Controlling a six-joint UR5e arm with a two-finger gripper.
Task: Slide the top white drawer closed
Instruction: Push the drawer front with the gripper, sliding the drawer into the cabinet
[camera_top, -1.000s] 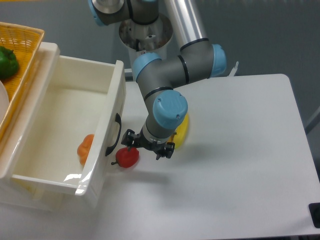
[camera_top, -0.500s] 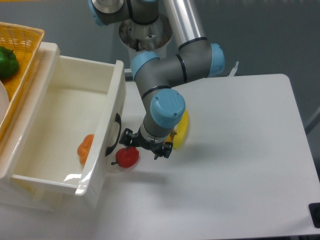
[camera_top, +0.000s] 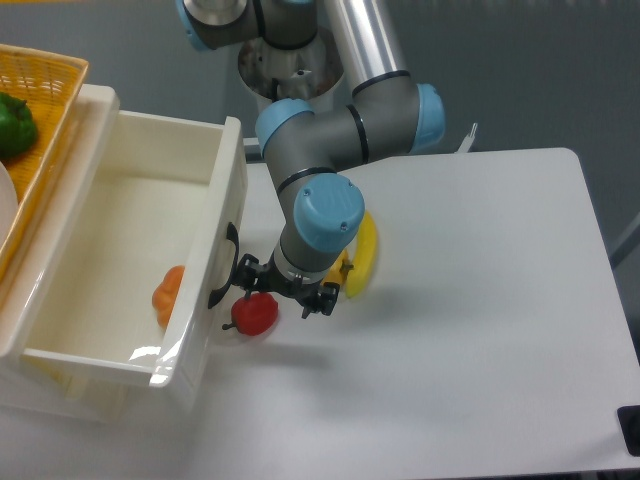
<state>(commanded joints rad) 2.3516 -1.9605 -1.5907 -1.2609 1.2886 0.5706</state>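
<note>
step: push top white drawer (camera_top: 130, 240) shut | end effector (camera_top: 283, 291) fingers spread, empty, at drawer front by black handle (camera_top: 222, 268) | tip: push square, clear red fruit (camera_top: 254, 313)

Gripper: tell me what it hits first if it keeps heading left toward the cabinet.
Probably the black handle on the top white drawer; the gripper looks right beside it. The red pepper sits just below; depth is unclear.

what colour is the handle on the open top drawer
Black, a curved handle on the cream-white top drawer, clearest in the fixed camera view.
</note>
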